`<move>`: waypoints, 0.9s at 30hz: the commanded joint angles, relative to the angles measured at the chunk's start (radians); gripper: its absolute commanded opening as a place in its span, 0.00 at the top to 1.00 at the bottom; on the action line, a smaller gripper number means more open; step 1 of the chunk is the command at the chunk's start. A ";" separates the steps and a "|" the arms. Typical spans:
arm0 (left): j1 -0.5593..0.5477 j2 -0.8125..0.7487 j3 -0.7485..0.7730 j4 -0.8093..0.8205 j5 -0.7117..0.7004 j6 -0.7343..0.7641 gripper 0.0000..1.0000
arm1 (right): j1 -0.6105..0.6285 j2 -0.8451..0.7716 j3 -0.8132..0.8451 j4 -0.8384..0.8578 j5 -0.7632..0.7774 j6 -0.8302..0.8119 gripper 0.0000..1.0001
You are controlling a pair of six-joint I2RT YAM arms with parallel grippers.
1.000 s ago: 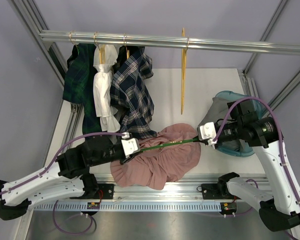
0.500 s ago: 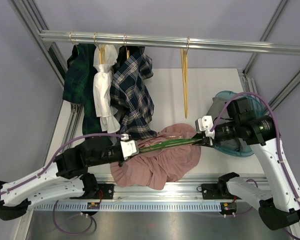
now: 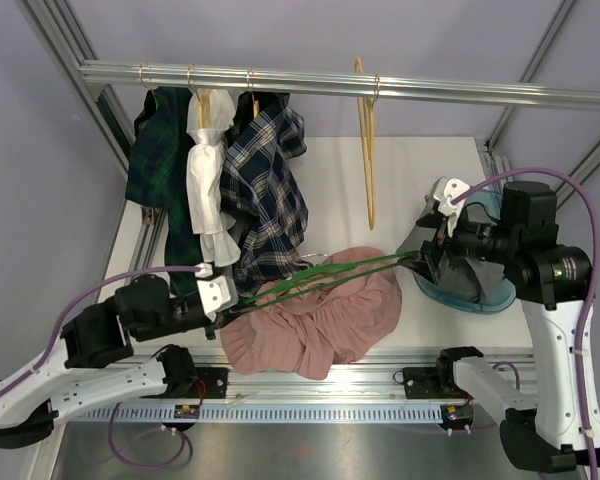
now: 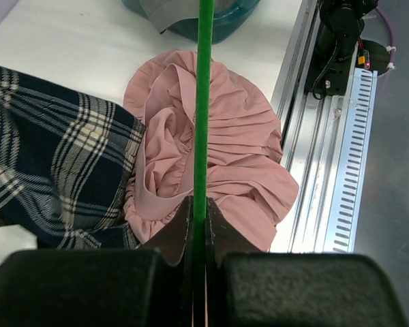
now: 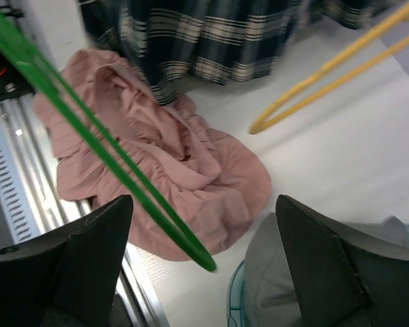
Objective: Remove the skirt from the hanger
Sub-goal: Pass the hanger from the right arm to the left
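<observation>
- The left hand (image 3: 218, 300) sits nearest the arm bases, its two fingers (image 4: 184, 231) pinched tight on one end of the green hanger (image 3: 320, 275).
- That single green hanger is a thin loop lying nearly level above the desk (image 3: 420, 170). Its long axis runs from the left hand across to the right, rising slightly toward the right hand (image 3: 430, 240); the far end points at the teal basket (image 3: 465, 300).
- The right hand stands wide apart and holds nothing; in the right wrist view the hanger's rounded tip (image 5: 201, 262) hangs free between its two dark fingers (image 5: 95, 238).
- One pink skirt (image 3: 315, 320) lies crumpled in a heap on the desk near its front edge, under the hanger and off it. Its pleated hem spreads toward the front rail (image 3: 320, 385).
- The basket, one only, sits on the right side of the desk with grey cloth (image 3: 460, 270) in it.
- Further back, one empty yellow hanger (image 3: 365, 150) hangs straight down from the overhead bar (image 3: 330, 85).
- At the bar's left end hang three garments: a dark green plaid one (image 3: 158, 160), a white one (image 3: 208, 180) and a navy plaid one (image 3: 270, 190), whose lower edge touches the skirt.
</observation>
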 commanded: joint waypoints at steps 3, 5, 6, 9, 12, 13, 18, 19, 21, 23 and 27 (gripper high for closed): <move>0.002 -0.050 0.143 -0.056 -0.130 0.004 1.00 | -0.057 -0.034 0.026 0.225 0.292 0.235 0.01; 0.002 -0.069 0.169 -0.061 -0.159 -0.010 1.00 | -0.064 -0.043 0.003 0.258 0.354 0.299 0.00; 0.002 -0.072 0.191 -0.064 -0.194 -0.021 1.00 | -0.069 -0.057 -0.007 0.285 0.365 0.309 0.01; 0.002 -0.060 0.247 -0.092 -0.266 -0.053 1.00 | -0.069 -0.066 -0.058 0.331 0.417 0.364 0.00; 0.000 -0.015 0.310 -0.144 -0.335 -0.079 1.00 | -0.072 -0.062 -0.084 0.348 0.440 0.378 0.01; 0.000 -0.005 0.324 -0.153 -0.355 -0.084 1.00 | -0.074 -0.063 -0.090 0.353 0.440 0.381 0.00; 0.000 0.040 0.364 -0.199 -0.484 -0.105 1.00 | -0.075 -0.069 -0.138 0.368 0.441 0.392 0.00; 0.002 0.049 0.367 -0.201 -0.500 -0.125 1.00 | -0.074 -0.071 -0.153 0.368 0.438 0.395 0.01; 0.002 0.093 0.375 -0.193 -0.542 -0.130 1.00 | -0.074 -0.078 -0.168 0.370 0.435 0.401 0.00; 0.000 0.146 0.402 -0.196 -0.587 -0.209 1.00 | -0.074 -0.083 -0.190 0.374 0.435 0.406 0.01; 0.002 0.307 0.501 -0.214 -0.697 -0.320 1.00 | -0.077 -0.089 -0.207 0.376 0.435 0.414 0.00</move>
